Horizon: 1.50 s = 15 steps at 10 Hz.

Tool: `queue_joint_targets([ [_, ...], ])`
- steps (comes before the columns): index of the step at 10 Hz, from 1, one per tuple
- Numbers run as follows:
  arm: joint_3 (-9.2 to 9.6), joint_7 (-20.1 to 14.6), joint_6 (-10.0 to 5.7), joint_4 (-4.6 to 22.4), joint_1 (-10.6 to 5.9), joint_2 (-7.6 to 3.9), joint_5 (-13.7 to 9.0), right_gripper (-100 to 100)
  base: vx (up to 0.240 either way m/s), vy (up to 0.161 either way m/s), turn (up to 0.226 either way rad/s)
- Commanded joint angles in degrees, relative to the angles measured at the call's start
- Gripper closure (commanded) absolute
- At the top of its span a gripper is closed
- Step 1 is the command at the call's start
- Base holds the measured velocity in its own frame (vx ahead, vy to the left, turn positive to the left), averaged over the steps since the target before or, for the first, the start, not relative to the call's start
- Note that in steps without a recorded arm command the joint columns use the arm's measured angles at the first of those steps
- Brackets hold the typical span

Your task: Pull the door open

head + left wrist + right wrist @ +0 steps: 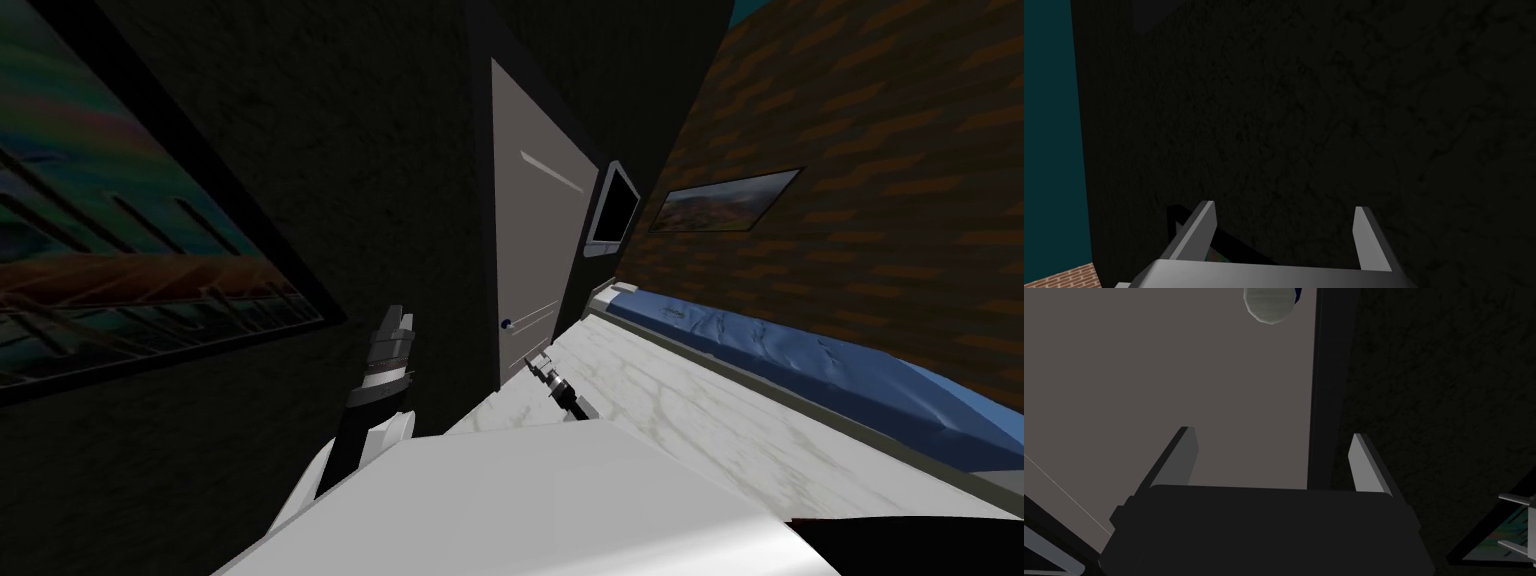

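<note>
Grey door (1149,363) — right gripper (1271,434) spread wide, short of its pale knob (1271,305).

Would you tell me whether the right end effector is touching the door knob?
Apart. The right wrist view shows the knob well beyond the open right end effector, with bare door between them.

Bedroom in a home. Contents: bed (830,370) with blue cover, 3 o'clock, along brick wall (900,130); framed picture (725,200) above it; grey door (535,250), 12 o'clock; wall screen (612,210) beside it; large framed picture (120,220), 9 o'clock; pale marbled floor (680,400).
</note>
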Motion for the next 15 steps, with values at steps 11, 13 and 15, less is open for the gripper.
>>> queue_joint_targets([
  [11, -1.91, 8.8, -0.26, 11.9, -6.86, 5.53, 1.8, -100, 0.078, 0.005, 0.025],
  [13, -2.65, 10.2, 0.18, 13.8, -8.40, 7.20, 1.9, -100, 0.131, 0.023, 0.035],
  [15, -2.77, 10.4, 0.25, 14.1, -8.65, 7.48, 1.9, -100, 0.131, 0.015, 0.034],
])
